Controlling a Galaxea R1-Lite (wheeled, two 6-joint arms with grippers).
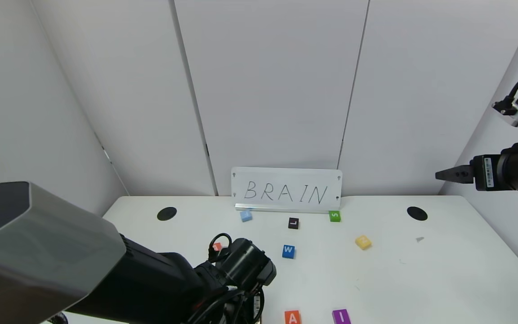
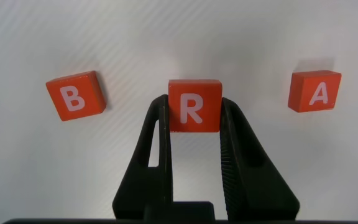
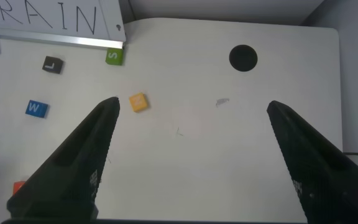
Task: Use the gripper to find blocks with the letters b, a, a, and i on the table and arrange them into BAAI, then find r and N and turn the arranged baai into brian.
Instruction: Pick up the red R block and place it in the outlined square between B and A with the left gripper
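Left gripper [image 2: 194, 124] — black, ribbed inner faces on its fingers, clamped shut on r [image 2: 194, 104], the orange-red square block with a white R, matte and crisp-edged, held between the two jaws by its side faces and facing the wrist camera upright. To one side of the gripped block lay the orange-red B block [image 2: 75, 95], slightly tilted; to the other side the orange-red A block [image 2: 314, 91], also slightly tilted — the R sat in the gap between them, roughly in line with both and apart from each, so the coming placement appeared to turn on lowering it straight into that gap. The table [image 2: 179, 37] under them was smooth white. In the head view the left arm covered part of this row; to the right of the arm stood the same A block [image 1: 292, 317] and the purple I block [image 1: 341, 316], side by side. N [image 1: 363, 242], the yellow block, lay well away from the left gripper, nearer the right gripper [image 1: 448, 174], which hung raised and idle with its jaws spread wide, holding nothing.
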